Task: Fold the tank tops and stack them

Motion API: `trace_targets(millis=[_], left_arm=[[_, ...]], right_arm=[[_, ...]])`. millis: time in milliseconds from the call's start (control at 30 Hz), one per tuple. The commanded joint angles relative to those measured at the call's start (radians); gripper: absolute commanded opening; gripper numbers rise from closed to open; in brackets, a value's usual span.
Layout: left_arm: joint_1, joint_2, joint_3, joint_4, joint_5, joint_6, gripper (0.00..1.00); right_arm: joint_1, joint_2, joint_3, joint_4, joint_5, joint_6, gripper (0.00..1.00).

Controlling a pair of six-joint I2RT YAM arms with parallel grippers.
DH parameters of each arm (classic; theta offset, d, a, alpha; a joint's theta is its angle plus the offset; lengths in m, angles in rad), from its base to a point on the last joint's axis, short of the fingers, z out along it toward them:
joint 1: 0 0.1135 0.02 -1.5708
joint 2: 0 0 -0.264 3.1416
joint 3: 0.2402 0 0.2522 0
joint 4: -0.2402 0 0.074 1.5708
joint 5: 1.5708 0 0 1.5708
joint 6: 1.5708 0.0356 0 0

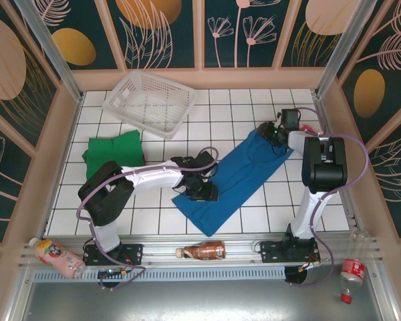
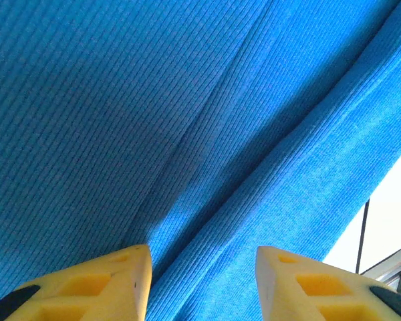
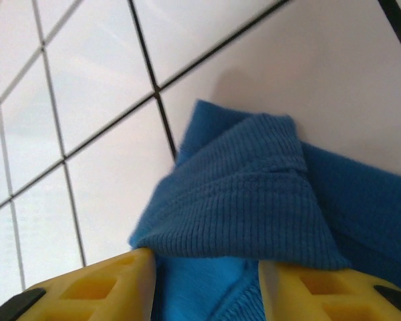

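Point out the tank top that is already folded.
The green tank top, a compact bundle at the left, near the white basket. The blue tank top lies spread out flat in the middle.

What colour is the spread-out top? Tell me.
The top is plain blue; left wrist view shows it best.

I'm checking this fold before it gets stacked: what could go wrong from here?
The blue tank top has its far corner bunched and doubled over between the right jaws; left so, the fold may come out lumpy. A long crease runs through the cloth ahead of the left jaws; pressing there could set it. The green tank top lies apart, so carrying could loosen the fold.
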Motion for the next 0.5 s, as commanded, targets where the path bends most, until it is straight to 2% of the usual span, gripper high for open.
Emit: trace_targets(millis=[0,167,300,400,467], left_arm=[[-0.003,0.008,-0.022,0.001,0.009,-0.003,0.46],[-0.013,0.01,-0.027,-0.003,0.011,-0.008,0.46],[-0.029,0.021,0.027,-0.076,-0.037,0.01,0.47],[-0.039,0.032,0.064,-0.147,-0.108,0.028,0.48],[-0.039,0.037,0.072,-0.175,-0.138,0.032,0.48]], right_arm=[[-0.005,-0.015,-0.013,0.107,-0.056,0.05,0.44],[-0.016,0.012,-0.006,0.135,-0.074,0.086,0.46],[-0.02,0.046,0.02,0.13,-0.068,0.104,0.45],[-0.03,0.081,0.046,0.125,-0.079,0.119,0.4],[-0.032,0.091,0.066,0.119,-0.077,0.122,0.31]])
